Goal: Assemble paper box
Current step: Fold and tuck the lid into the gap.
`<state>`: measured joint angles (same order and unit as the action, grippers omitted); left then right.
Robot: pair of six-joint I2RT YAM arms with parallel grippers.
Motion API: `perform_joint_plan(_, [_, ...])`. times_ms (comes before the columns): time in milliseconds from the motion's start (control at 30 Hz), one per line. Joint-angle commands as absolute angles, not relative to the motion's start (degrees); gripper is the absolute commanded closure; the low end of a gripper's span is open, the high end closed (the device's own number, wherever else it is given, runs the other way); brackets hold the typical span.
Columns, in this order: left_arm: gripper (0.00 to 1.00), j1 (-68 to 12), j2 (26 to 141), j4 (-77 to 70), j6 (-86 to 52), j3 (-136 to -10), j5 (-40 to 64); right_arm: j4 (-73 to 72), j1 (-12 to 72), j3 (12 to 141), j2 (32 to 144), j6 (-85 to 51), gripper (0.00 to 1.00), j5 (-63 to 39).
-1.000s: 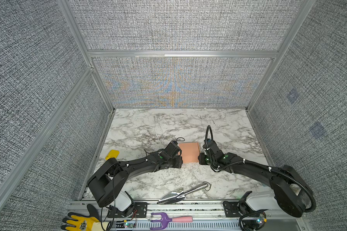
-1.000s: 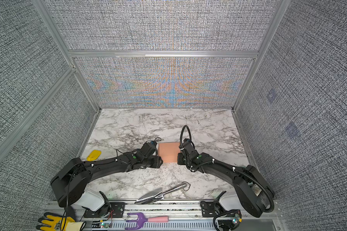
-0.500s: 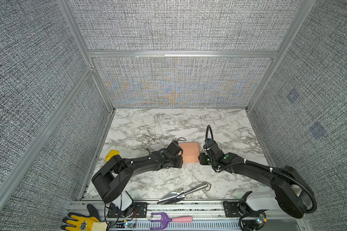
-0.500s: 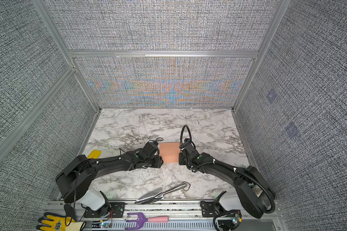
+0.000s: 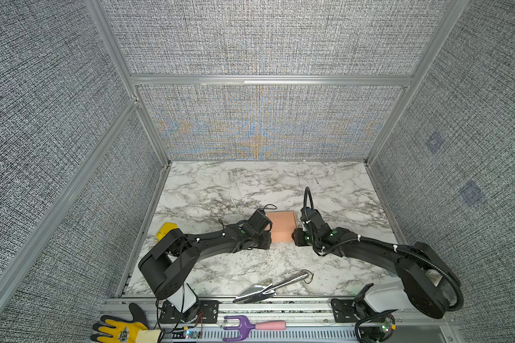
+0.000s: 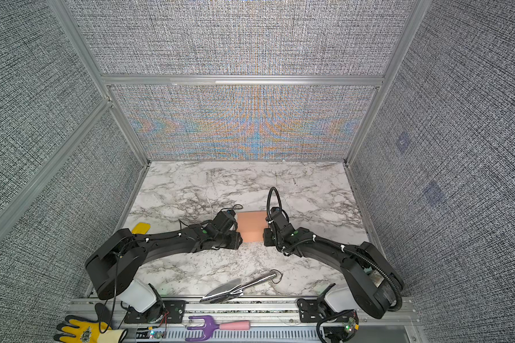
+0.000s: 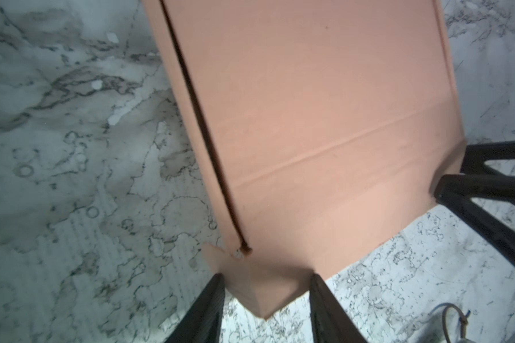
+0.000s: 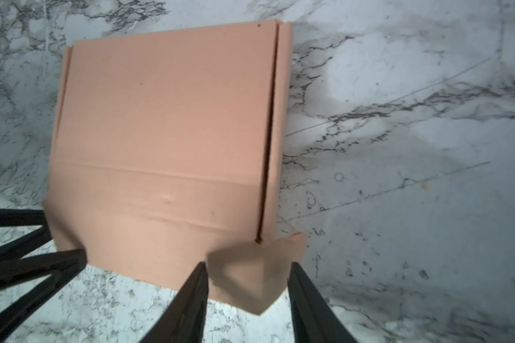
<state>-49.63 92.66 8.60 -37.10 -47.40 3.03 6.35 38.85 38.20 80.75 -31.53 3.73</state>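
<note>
The paper box [image 5: 280, 227] lies flat on the white and grey marble table [image 5: 220, 190], about in the middle, with its lid down. It is salmon pink and plain. It sits right between the 2 black arms, and both top views show this.

The left gripper [image 5: 268, 241] is at the box's near left corner. In the left wrist view, its 2 fingers [image 7: 208, 308] stand apart with that corner between them. The card touches both fingers, so the jaws hold the corner.

The right gripper [image 5: 295, 237] is at the box's near right corner. In the right wrist view, its 2 fingers [image 8: 191, 303] also stand apart with a corner between them. These jaws are still open, so they do not hold that corner yet.

Each wrist view shows the other gripper's fingers at the far corner of the same edge. Both wrist views also show 1 crease across the top of the box and a thin dark gap along 1 side. A small tab sticks out by each near corner.

A silver trowel [image 5: 268, 286] lies on the table, nearer the front and well apart from the box. A purple hand fork [image 5: 250, 326] with a pink handle lies on the front rail. A yellow glove [image 5: 122, 331] lies there too, off to the left.
</note>
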Motion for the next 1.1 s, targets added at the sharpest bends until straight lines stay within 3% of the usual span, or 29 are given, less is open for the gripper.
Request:
perform_joint_plan(0, [0.51,-49.6,93.4,7.0,-36.8,-47.8,3.5,4.1,38.8,38.5,81.3,-30.4,0.55,1.3])
perform_joint_plan(467, [0.52,-49.6,92.7,7.0,-36.2,-49.2,4.0,3.4,38.9,38.6,79.9,-30.2,0.67,-0.7])
perform_joint_plan(1067, [0.52,-49.6,90.3,7.0,-36.5,-50.0,5.0,7.9,38.8,41.1,78.8,-32.3,0.68,-2.3])
